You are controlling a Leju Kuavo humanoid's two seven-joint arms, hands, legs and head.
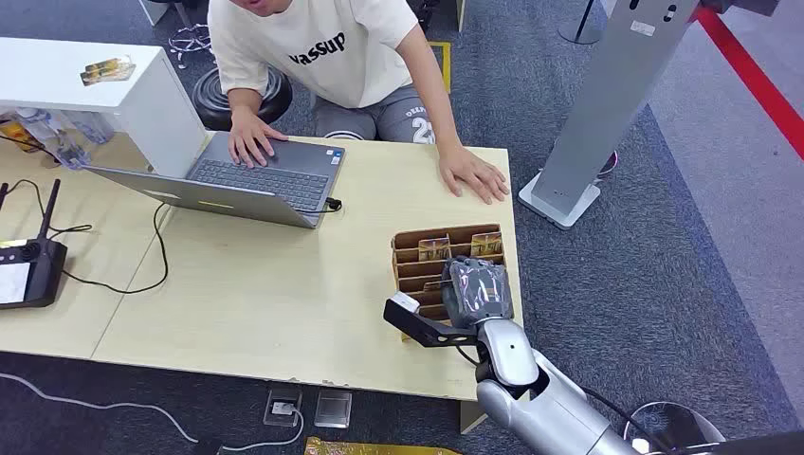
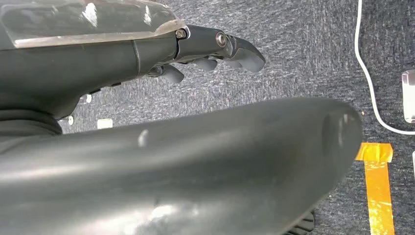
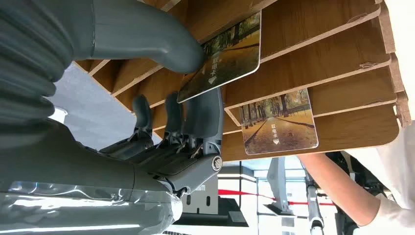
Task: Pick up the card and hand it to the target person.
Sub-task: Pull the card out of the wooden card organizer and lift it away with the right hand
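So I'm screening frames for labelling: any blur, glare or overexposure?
Head view: sharp, evenly lit. Left wrist view: the left robot hand and body part are close and soft, with glare streaks. Right wrist view: the card is sharp; the corner beyond the rack is blown white.

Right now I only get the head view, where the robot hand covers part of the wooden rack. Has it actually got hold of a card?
Observer: Yes. The right wrist view shows the right robot hand pinching a card between thumb and fingers, in a slot of the rack.
Operator: What's on the card?
Observer: A picture of a tree-lined path.
Operator: And the other arm?
Observer: The left robot hand hangs over the carpet, holding nothing.
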